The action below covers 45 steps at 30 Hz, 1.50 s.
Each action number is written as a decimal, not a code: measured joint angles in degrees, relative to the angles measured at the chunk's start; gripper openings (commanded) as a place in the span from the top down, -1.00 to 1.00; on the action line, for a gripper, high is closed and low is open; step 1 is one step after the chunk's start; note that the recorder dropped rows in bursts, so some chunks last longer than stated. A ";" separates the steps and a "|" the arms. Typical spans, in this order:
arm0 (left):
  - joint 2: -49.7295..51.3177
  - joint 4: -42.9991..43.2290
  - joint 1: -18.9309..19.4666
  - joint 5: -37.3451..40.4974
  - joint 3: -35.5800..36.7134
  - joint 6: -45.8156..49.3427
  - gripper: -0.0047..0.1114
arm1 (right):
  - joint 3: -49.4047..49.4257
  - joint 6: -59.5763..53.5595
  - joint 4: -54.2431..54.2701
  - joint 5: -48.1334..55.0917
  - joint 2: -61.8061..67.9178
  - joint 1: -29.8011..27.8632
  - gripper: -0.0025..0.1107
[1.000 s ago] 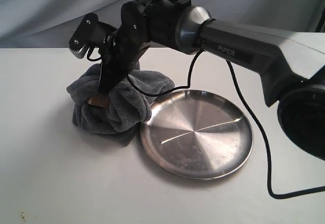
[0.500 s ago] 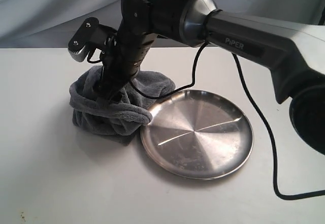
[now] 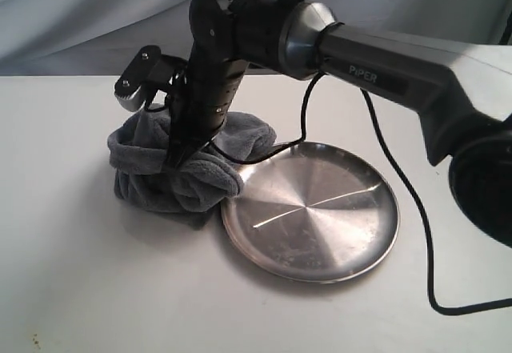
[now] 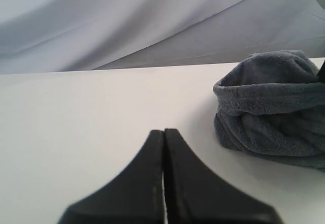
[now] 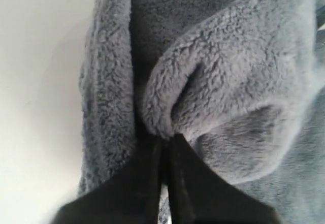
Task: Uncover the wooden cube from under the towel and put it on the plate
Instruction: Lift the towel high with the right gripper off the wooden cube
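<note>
Exterior view, right gripper (image 3: 174,159) reached down into the bunched dark grey towel (image 3: 160,189), which touched the brushed steel plate (image 3: 320,233), wooden cube hidden from sight, left wrist view, left gripper (image 4: 163,132) stayed pressed together above the white table (image 4: 76,132), right wrist view, fingers pinched a plush towel fold.

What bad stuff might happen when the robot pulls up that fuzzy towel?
The right gripper pinches only a small fold of the towel, so it might slip free. The wooden cube is hidden, so it may roll out or lift with the cloth. The towel leans on the plate rim and may nudge it.
</note>
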 measured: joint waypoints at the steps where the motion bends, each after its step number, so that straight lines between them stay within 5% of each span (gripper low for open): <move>1: 0.00 0.00 0.00 0.00 0.00 0.00 0.92 | 0.12 0.00 -0.12 -1.26 -1.57 -0.13 0.96; 11: 0.00 0.00 0.00 0.00 0.00 0.00 0.92 | 0.20 -0.40 -1.42 -9.78 -12.33 -0.13 0.96; 45: 0.00 0.00 0.00 0.00 0.00 0.00 0.92 | 0.52 -3.47 -1.92 -15.60 -20.28 -0.25 0.96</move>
